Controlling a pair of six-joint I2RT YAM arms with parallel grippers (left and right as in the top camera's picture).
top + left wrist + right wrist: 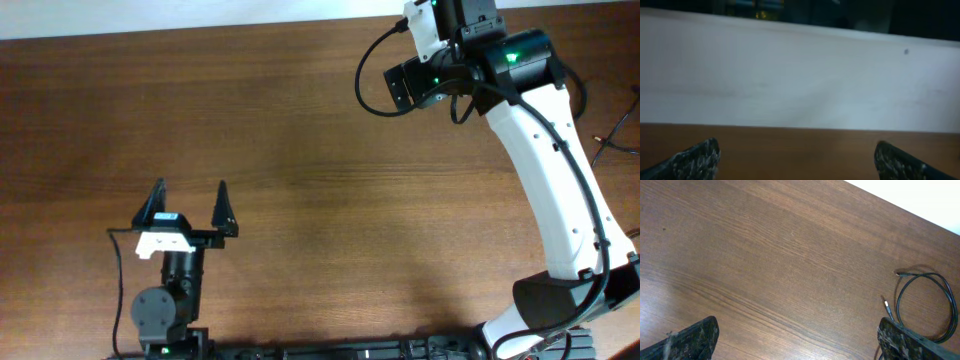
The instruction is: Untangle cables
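Observation:
A thin black cable (946, 295) lies in one loose loop on the wooden table, at the right of the right wrist view. Its two small plug ends (886, 304) point left, one of them silver-tipped. My right gripper (797, 326) hovers open above bare wood, and its right fingertip (892, 336) overlaps the loop's lower part. In the overhead view that arm's wrist (445, 45) is at the top edge and its fingers show just below and left of it. My left gripper (190, 195) stands open near the front left with nothing between its fingers (700, 157).
Thin black cords (612, 142) cross the table's right edge in the overhead view, partly cut off; I cannot tell whether they are the same cable. The white right arm (555, 170) spans the right side. A pale wall (800, 75) lies beyond the table's far edge.

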